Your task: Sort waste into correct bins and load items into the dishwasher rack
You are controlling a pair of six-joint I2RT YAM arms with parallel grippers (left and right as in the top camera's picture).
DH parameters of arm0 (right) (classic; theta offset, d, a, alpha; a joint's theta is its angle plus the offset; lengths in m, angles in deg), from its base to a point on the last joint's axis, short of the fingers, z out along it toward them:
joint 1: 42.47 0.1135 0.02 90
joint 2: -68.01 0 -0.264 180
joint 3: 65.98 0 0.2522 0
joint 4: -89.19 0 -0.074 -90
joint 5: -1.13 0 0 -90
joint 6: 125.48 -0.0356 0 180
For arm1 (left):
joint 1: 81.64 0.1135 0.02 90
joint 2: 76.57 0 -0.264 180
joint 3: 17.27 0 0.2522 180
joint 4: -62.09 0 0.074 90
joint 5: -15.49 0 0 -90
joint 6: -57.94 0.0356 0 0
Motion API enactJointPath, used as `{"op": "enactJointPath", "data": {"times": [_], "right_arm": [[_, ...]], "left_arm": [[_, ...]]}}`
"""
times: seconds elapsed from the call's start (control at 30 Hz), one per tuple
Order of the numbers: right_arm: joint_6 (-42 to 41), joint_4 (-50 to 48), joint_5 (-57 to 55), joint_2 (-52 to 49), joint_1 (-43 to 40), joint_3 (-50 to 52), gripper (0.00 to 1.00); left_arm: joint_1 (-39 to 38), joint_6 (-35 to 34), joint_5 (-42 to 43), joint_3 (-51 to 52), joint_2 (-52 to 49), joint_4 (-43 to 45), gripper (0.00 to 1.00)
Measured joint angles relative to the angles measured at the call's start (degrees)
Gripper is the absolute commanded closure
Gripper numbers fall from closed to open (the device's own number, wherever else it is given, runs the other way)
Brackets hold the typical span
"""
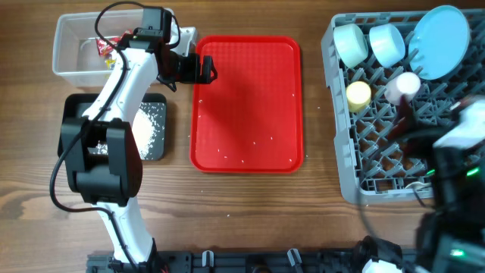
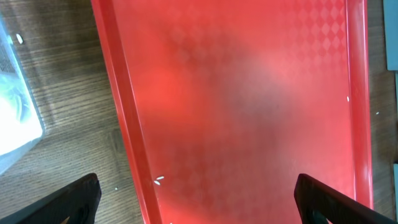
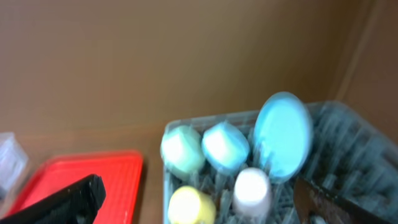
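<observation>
The grey dishwasher rack [image 1: 379, 152] at the right holds two light-blue bowls [image 1: 351, 43] [image 1: 387, 43], the light-blue plate [image 1: 439, 42], the yellow cup [image 1: 358, 94] and the pale-pink cup [image 1: 402, 86]; they also show blurred in the right wrist view [image 3: 283, 134]. The clear tub [image 1: 72, 61] at the top left holds red and yellow wrappers [image 1: 103, 47]. The black tray [image 1: 155, 125] holds white rice. My left gripper [image 1: 198, 68] is open and empty over the red tray's left rim [image 2: 124, 106]. My right gripper [image 3: 196, 199] is open and empty high above the rack.
The flat red tray [image 1: 246, 102] lies in the middle with a few loose rice grains [image 1: 261, 140] on it; two grains [image 2: 160, 181] lie by its rim. A brown wall stands behind the table in the right wrist view.
</observation>
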Motion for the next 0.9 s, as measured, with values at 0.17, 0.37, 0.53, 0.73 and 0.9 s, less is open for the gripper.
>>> {"op": "enactJointPath", "data": {"times": [0.17, 0.37, 0.53, 0.73, 0.9], "right_arm": [[-2.6, -13.8, 1.3, 14.3, 5.0, 23.9, 0.00], [-3.8, -25.1, 1.5, 23.7, 5.2, 37.5, 0.00], [-9.3, -26.9, -3.3, 29.0, 5.7, 42.7, 0.00], [-11.4, -25.2, -5.4, 31.8, 6.8, 44.0, 0.00], [-11.7, -25.2, -5.4, 31.8, 6.9, 44.0, 0.00]], "left_arm": [[0.0, 0.0, -0.1, 0.0, 0.0, -0.1, 0.00], [0.0, 0.0, -0.1, 0.0, 0.0, -0.1, 0.00], [0.0, 0.0, -0.2, 0.0, 0.0, 0.0, 0.00], [0.0, 0.0, -0.2, 0.0, 0.0, 0.0, 0.00], [0.0, 0.0, -0.2, 0.0, 0.0, 0.0, 0.00]]}}
